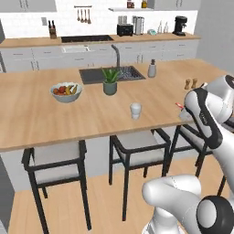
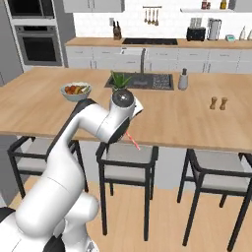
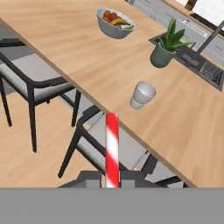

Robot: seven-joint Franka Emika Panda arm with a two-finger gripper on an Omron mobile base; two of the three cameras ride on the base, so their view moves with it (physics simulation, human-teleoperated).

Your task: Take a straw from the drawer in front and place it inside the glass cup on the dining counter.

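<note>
Gripper [image 3: 112, 183] clamped on straw [image 3: 112, 148], near glass cup [image 3: 143, 94], over stool [image 3: 118, 148].

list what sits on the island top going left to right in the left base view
fruit bowl → potted plant → glass cup → soap dispenser → the two small shakers

Arm [image 2: 93, 123] bent forward, jaws clamped tight.

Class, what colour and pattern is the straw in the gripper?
Red with white stripes; the straw shows best in the hand view.
</note>
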